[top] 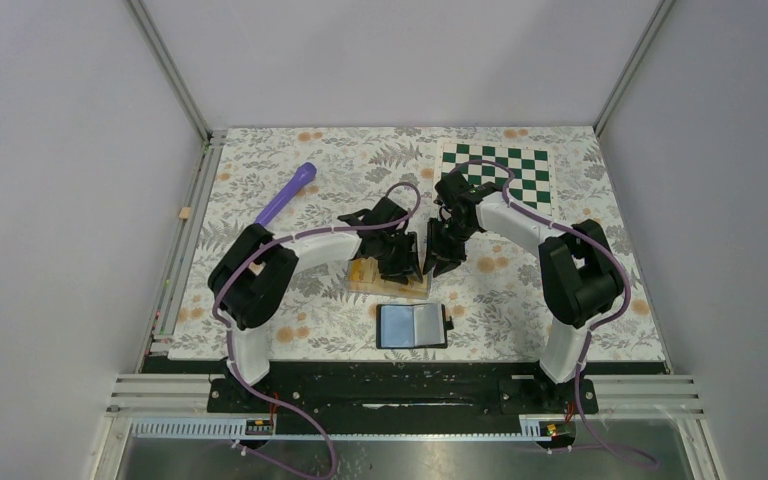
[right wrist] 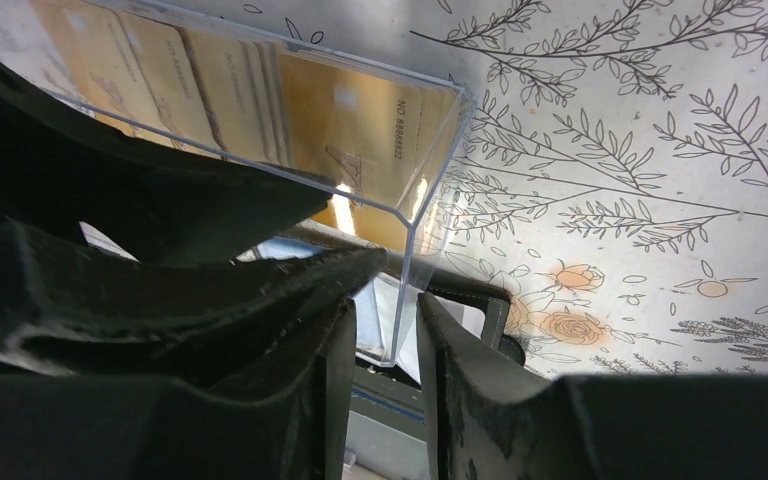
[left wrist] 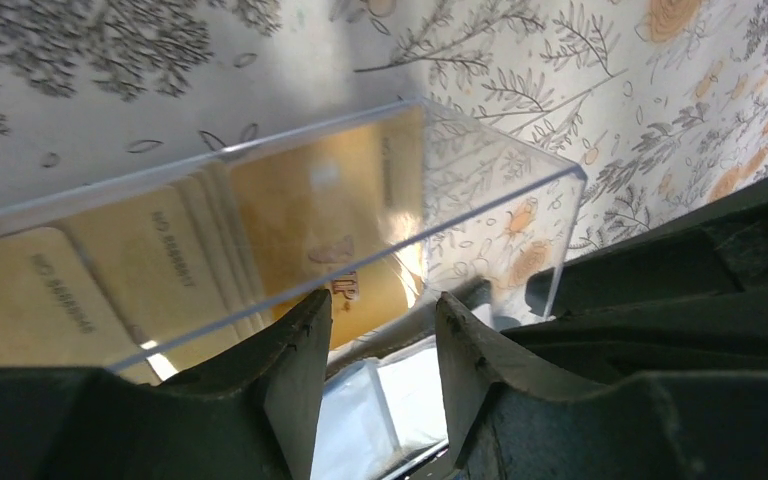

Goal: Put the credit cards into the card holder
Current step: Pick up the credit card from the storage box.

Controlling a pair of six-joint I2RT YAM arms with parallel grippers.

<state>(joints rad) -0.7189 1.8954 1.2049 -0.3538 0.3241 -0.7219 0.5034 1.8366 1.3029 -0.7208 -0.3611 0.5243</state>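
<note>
Credit cards (left wrist: 290, 200) in clear box (left wrist: 500, 200) just beyond left claw (left wrist: 380, 320), right claw (right wrist: 385, 305)

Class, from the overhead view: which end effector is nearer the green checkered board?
Right. The right end effector sits off the checkered board at its near-left corner; the left end effector is beside it, farther left from the board.

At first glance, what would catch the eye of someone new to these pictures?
First, the left gripper and right gripper meeting mid-table over a clear plastic box of yellow credit cards. Just nearer the arms lies the open black card holder. A purple tool and a green chessboard sit at the far side.
</note>
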